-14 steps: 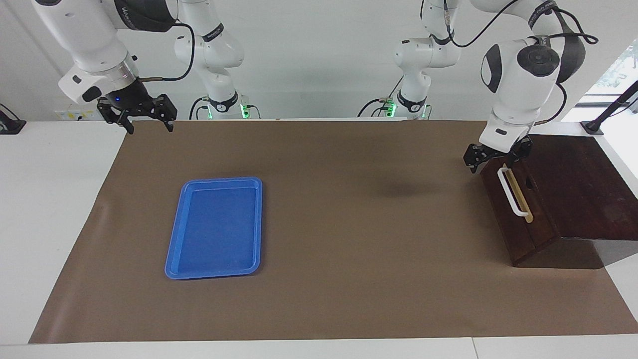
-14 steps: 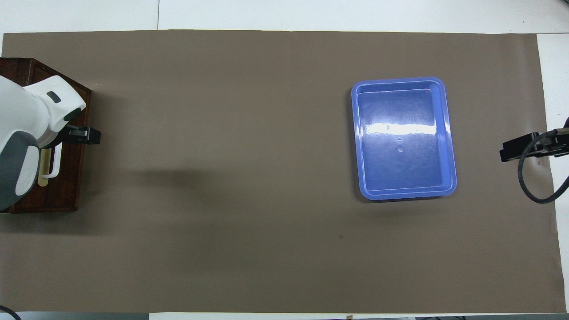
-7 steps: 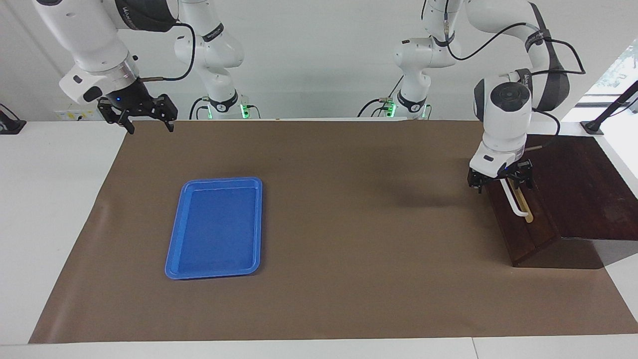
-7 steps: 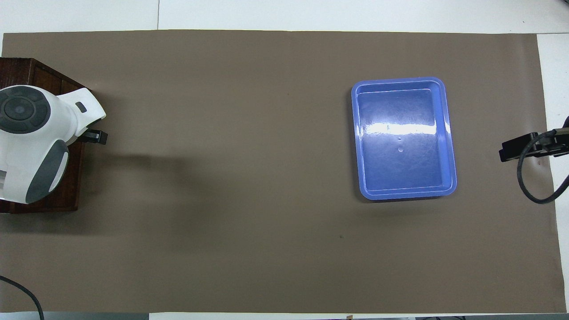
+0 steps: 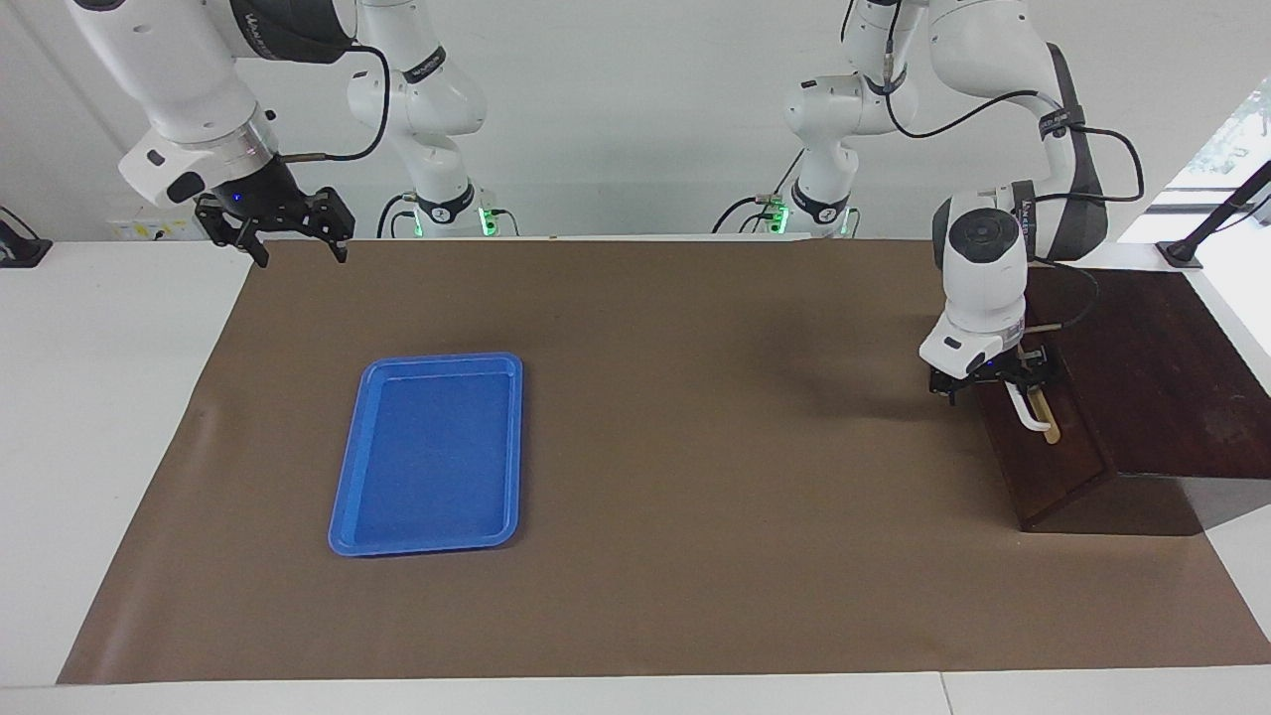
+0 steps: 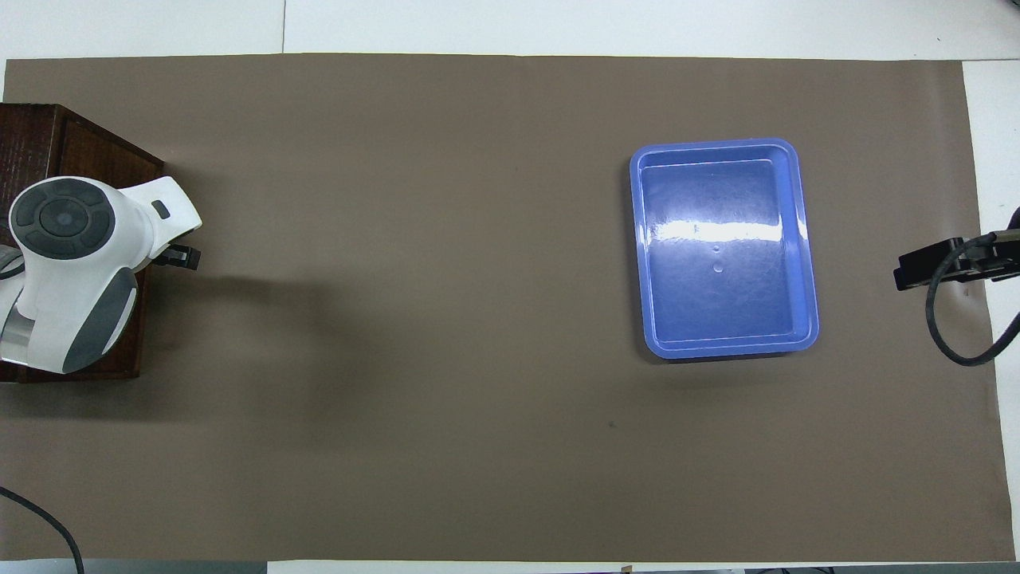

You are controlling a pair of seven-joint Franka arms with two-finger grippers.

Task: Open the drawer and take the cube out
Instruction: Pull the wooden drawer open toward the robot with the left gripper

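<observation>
In the facing view the dark wooden box (image 5: 1142, 397) sits at the left arm's end of the brown mat (image 5: 695, 447), and its drawer (image 5: 1043, 452) is shut, the dark front panel flush with the box. The white bar handle (image 5: 1027, 414) runs along the panel on a tan strip, its long axis lying from nearer the robots to farther from them. The left gripper (image 5: 988, 382) is down at the end of that handle nearer the robots, fingers spread wide, apparently one to each side of the bar; whether they touch it cannot be told from here. The cube is not visible and is presumably inside the closed drawer. The drawer's front faces the middle of the table, so the pull should probably run that way, square to the handle. The right gripper (image 5: 288, 238) waits raised over the mat's edge at the right arm's end, jaws wide and empty, well apart from the drawer, with the blue plastic tray (image 5: 348, 497) on the mat on that side. In the overhead view the left arm's wrist covers the handle; only a dark tip of the left gripper (image 6: 182, 256) pokes out in front of the drawer (image 6: 147, 307). The tray (image 6: 806, 239) lies bare, and the right gripper (image 6: 924, 269) shows at the mat's edge.
</observation>
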